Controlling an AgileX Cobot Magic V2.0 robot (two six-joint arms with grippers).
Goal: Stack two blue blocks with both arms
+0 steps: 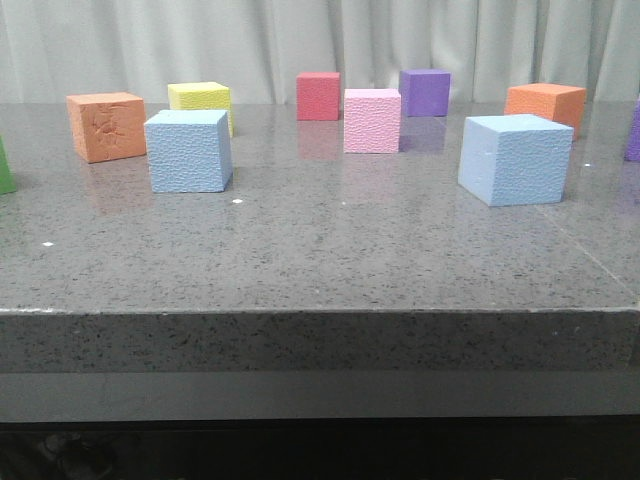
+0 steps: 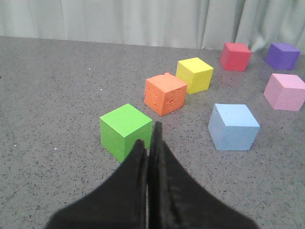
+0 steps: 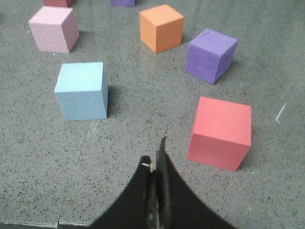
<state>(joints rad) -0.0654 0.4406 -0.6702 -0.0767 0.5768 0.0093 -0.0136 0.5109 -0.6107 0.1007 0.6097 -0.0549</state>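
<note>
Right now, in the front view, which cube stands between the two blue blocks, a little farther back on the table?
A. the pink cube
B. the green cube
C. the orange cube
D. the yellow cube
A: the pink cube sits farther back, in the gap between the left blue block and the right blue block, touching neither.
</note>
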